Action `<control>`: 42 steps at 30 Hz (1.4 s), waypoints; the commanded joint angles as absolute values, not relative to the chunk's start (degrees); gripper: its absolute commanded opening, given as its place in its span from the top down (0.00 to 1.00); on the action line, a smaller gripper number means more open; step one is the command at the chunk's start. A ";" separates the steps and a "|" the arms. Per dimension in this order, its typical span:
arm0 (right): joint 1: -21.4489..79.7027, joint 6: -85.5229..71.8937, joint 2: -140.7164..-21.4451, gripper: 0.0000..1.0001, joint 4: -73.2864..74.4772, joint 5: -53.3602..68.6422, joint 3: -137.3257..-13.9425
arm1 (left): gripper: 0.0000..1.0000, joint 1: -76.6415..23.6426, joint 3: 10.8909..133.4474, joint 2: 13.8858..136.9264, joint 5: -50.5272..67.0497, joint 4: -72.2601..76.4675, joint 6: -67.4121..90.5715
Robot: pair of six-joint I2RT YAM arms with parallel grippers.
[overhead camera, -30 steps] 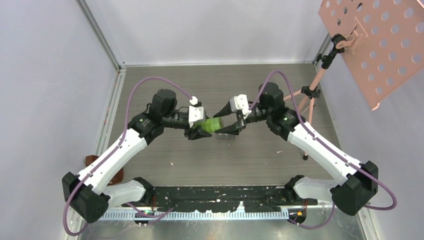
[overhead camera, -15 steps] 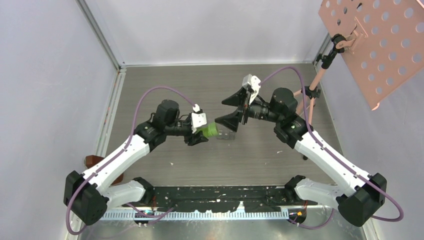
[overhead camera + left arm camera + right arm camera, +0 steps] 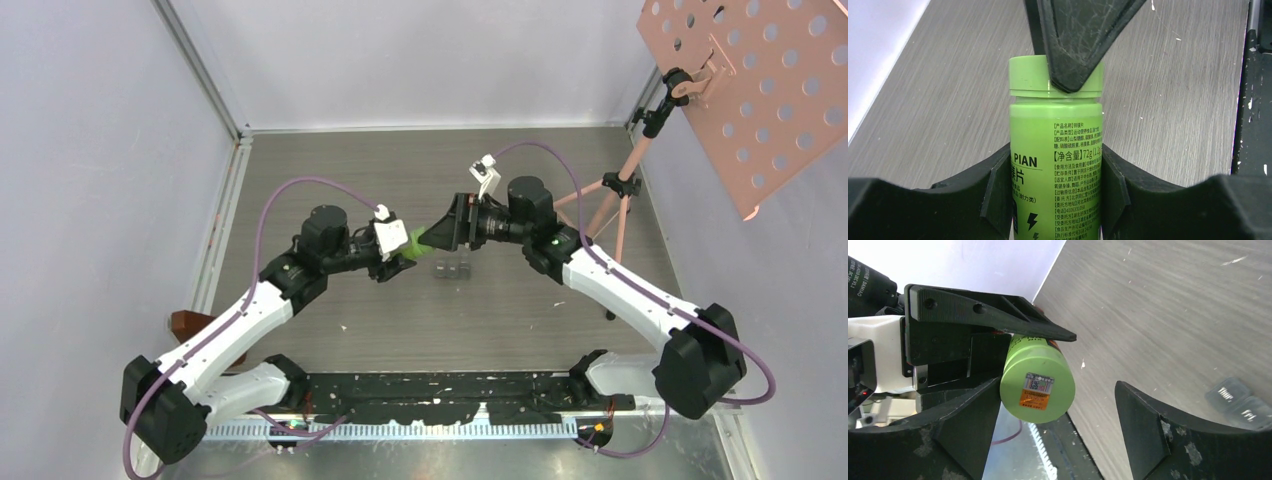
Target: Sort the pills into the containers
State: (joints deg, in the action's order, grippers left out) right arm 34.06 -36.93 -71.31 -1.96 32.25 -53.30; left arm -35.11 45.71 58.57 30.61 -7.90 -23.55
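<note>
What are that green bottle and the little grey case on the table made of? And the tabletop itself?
Green bottle: looks like smooth, slightly glossy plastic, with a moulded cap rim and printed text. Grey case: seemingly translucent smoky plastic, with pale labels showing. Tabletop: grey wood-grain streaks, matte, probably laminate rather than solid wood. The left gripper clamping the bottle appears to be matte black plastic, scuffed.

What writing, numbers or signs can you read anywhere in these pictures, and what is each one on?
"PIAN": on the label of the small green cylindrical plastic bottle.
"72g": same label, after Chinese characters.
"4006531058": same label, in the small print.
Black lightning-bolt sign: low on the same label.
Remaining Chinese small print: too small to read.
Orange sticker on the bottle's cap: blurred.
Pale marks on the flat dark-grey rectangular case: blurred.
</note>
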 commanded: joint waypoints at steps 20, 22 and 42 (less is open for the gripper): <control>34.43 -29.62 -72.99 0.94 -10.46 47.61 -56.72 | 1.00 -35.24 47.83 55.92 34.15 -11.07 -23.95; 34.45 -22.73 -72.10 0.94 -14.32 51.53 -56.29 | 1.00 -35.24 48.93 56.55 37.44 -13.82 -24.06; 34.37 26.71 -67.87 0.95 -10.91 69.43 -60.22 | 1.00 -34.87 65.17 69.21 59.04 -47.62 -41.44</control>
State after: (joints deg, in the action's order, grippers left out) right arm 34.06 12.75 -70.17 -16.86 68.05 -53.89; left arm -34.15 60.77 66.61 52.05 -37.17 -35.24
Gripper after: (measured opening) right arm 0.581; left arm 0.540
